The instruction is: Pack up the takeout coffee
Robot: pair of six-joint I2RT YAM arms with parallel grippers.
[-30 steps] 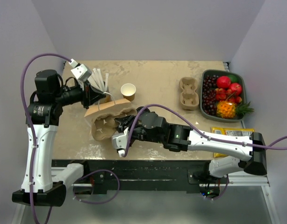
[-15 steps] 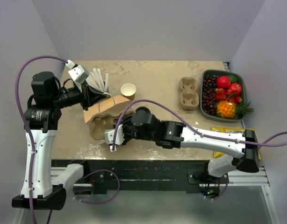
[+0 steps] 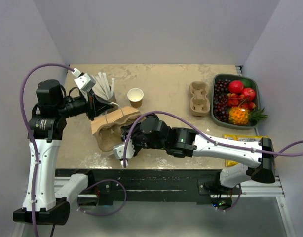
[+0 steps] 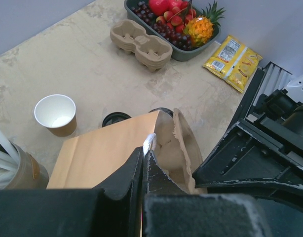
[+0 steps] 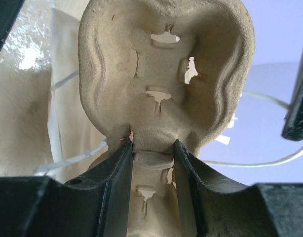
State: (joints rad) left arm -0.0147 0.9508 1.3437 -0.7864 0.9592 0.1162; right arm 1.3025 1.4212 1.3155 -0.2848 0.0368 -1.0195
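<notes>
The brown paper bag (image 3: 114, 118) (image 4: 104, 153) hangs tilted over the table's left part. My left gripper (image 3: 98, 106) (image 4: 143, 158) is shut on the bag's white handle at its top edge. Pinched on the middle ridge of a pulp cup carrier (image 3: 108, 138) (image 5: 161, 74), my right gripper (image 3: 120, 142) (image 5: 152, 155) holds it at the bag's mouth. In the left wrist view the takeout coffee's round black lid (image 4: 116, 118) shows just beyond the bag's top edge. Its cup is hidden.
A lidless brown cup (image 3: 135, 97) (image 4: 55, 114) and a cup of white straws (image 3: 105, 87) (image 4: 11, 170) stand behind the bag. Further right are a second pulp carrier (image 3: 200, 98) (image 4: 141, 42), a grey fruit tray (image 3: 214, 106) (image 4: 191, 52) and a yellow snack packet (image 3: 243, 140) (image 4: 234, 55).
My right arm moved only a little, keeping the carrier at the bag's mouth. The left gripper kept its hold and the bag shifted slightly.
</notes>
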